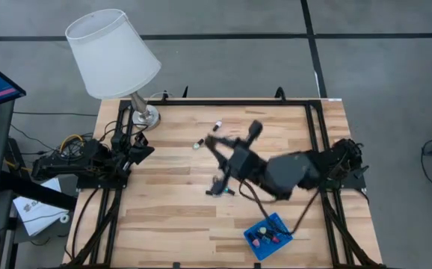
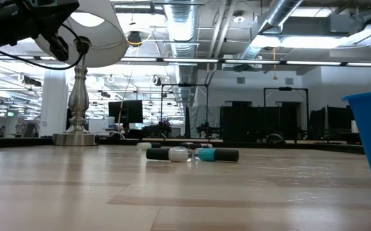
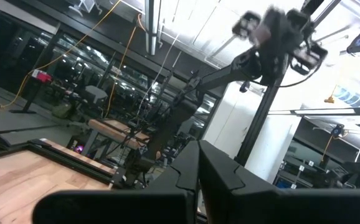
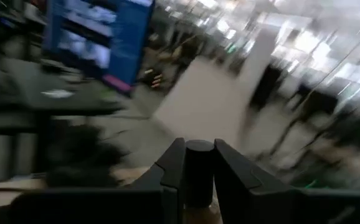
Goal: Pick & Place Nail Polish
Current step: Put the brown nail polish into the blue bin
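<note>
Overhead, the right gripper (image 1: 220,187) hangs over the middle of the wooden table (image 1: 171,217), while the left gripper (image 1: 143,152) waits at the table's left edge near the lamp (image 1: 115,56), its fingers shut. Two small bottles (image 1: 207,133) lie loose on the boards farther back, and a blue tray (image 1: 267,237) near the front edge holds several more – pink and dark caps show

At table height, two bottles (image 2: 192,154) lie on their sides end to end, long axes running across the view: dark caps outward, one body whitish, one teal

From the right wrist, the fingers (image 4: 167,171) are closed narrowly on a dark cylindrical cap (image 4: 198,171) – a nail polish bottle, upright between them, its body hidden
</note>
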`<state>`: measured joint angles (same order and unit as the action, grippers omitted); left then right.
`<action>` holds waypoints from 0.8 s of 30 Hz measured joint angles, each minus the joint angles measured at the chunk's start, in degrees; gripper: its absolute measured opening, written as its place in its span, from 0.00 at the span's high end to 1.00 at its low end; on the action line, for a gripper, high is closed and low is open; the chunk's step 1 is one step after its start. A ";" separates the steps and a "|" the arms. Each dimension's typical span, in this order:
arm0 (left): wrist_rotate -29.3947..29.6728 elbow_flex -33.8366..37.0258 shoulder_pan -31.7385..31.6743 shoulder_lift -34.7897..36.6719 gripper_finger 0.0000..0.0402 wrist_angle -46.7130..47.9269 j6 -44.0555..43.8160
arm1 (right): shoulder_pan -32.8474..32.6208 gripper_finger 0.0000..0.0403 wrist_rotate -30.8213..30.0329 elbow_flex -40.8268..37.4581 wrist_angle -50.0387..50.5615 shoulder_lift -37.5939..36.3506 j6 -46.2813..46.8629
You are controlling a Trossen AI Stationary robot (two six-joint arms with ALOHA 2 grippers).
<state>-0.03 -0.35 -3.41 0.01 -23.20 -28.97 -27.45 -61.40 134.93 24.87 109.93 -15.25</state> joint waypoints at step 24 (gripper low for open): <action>0.00 0.01 0.01 0.00 1.00 0.00 0.02 | -14.66 0.89 28.84 -16.66 57.23 0.00 93.51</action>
<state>-0.03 -0.34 -3.40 0.01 -23.20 -28.95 -42.11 -32.56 118.27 82.10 109.93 78.26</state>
